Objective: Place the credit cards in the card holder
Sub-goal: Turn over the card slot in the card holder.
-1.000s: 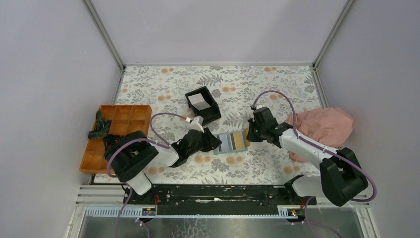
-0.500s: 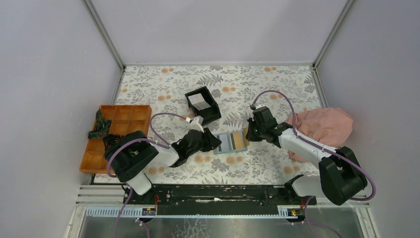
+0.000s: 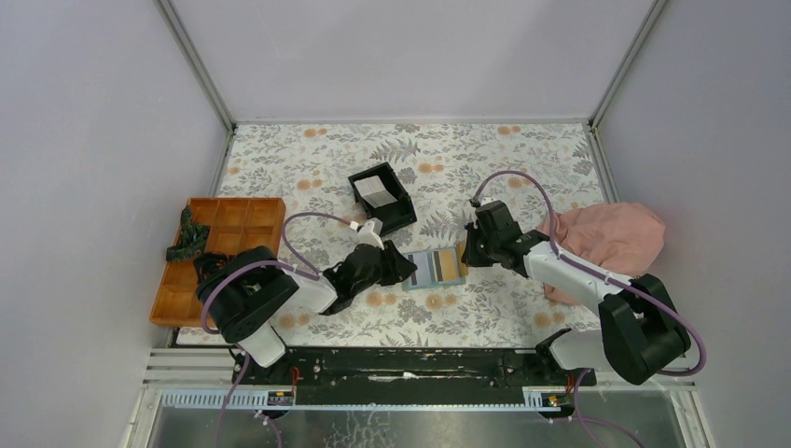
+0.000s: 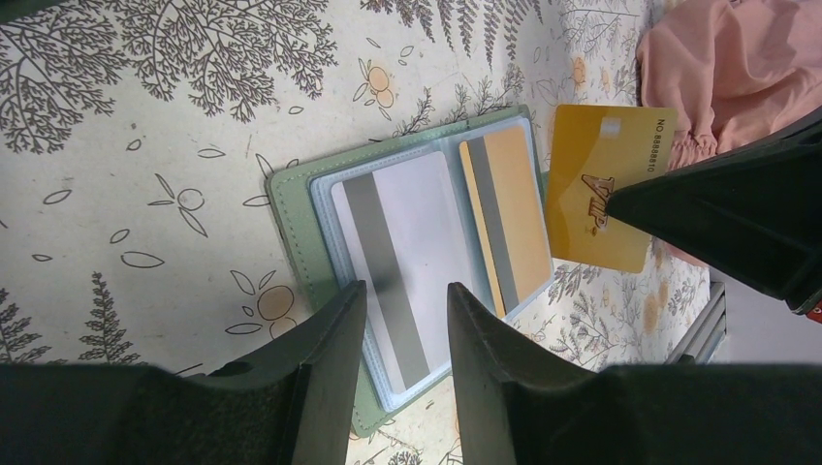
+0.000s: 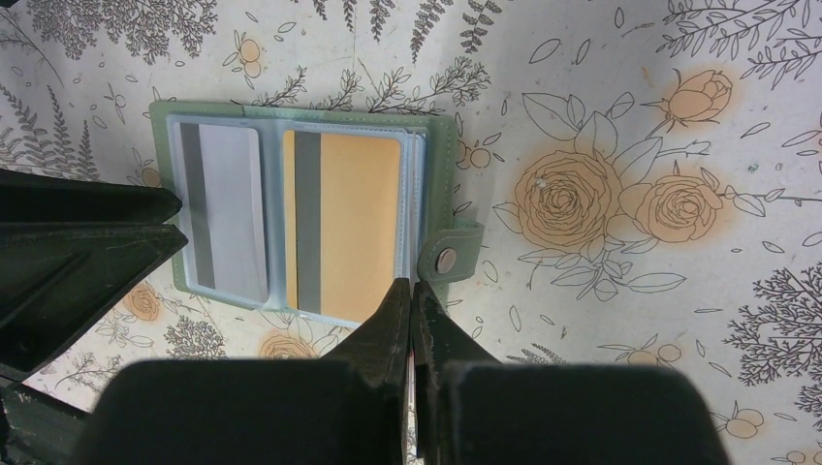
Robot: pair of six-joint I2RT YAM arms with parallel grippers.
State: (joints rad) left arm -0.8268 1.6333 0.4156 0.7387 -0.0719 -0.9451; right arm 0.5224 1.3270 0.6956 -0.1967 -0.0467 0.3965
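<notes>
I see the sage-green folding card holder (image 3: 435, 269) open flat on the floral table (image 3: 308, 159), long axis left-right. The left gripper (image 4: 405, 291) is spread over its edge; the right gripper (image 5: 412, 289) pinches a yellow rectangular card (image 4: 601, 184) beside it.

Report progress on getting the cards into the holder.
Done: the card holder lies open with a white card and an orange card in its sleeves. In hand: the right tool is shut on a yellow card at the holder's snap side; the left tool stands open over the opposite edge. Left: slot that yellow card; something pale in the black box may be more cards.
</notes>
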